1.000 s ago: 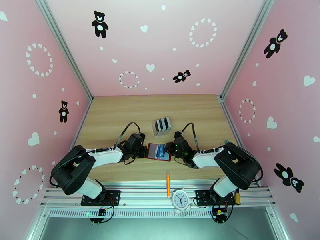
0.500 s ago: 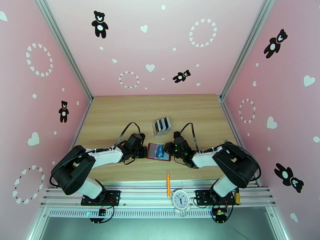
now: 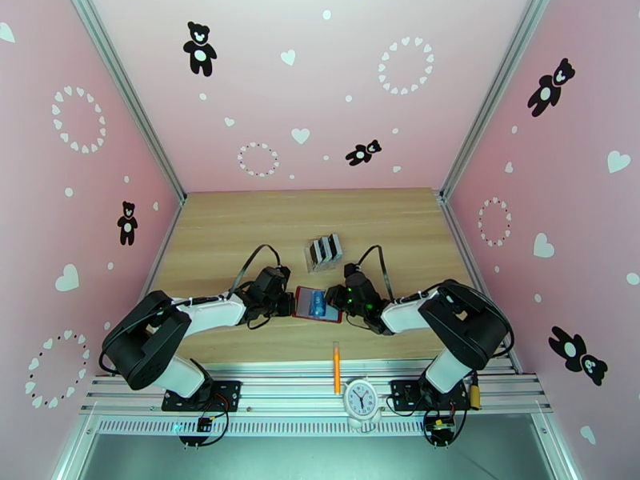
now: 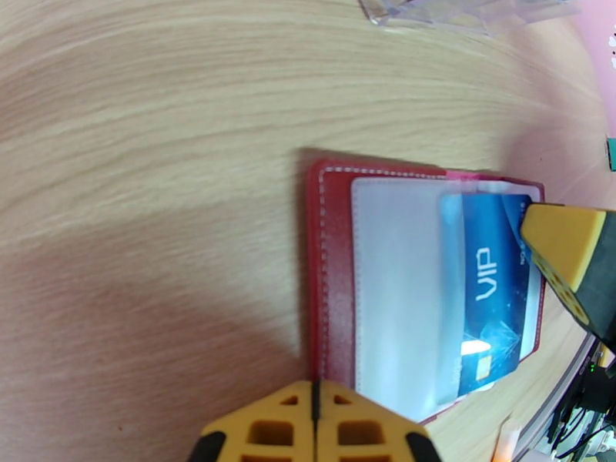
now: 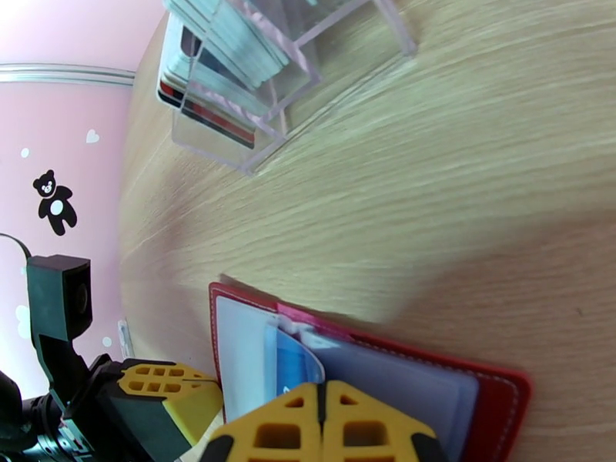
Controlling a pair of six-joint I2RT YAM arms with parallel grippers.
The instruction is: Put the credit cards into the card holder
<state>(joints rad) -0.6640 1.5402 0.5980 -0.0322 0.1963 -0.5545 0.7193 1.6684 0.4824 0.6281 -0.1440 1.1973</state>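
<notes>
Left claw (image 4: 314,396) is pinched together, tips on the left edge of the open red wallet (image 4: 333,263). The wallet lies flat, spread sideways from that claw across to the right claw (image 5: 323,400), which is closed too and down over the wallet's other half. The blue card (image 4: 493,294) reads "VIP" along its long side, crosswise to the line between the claws. One long edge is tucked under the clear pocket, and the right claw's tip sits at its outer corner.

One card holder (image 4: 316,263), one VIP card (image 4: 493,286), one clear rack (image 5: 223,148)
</notes>
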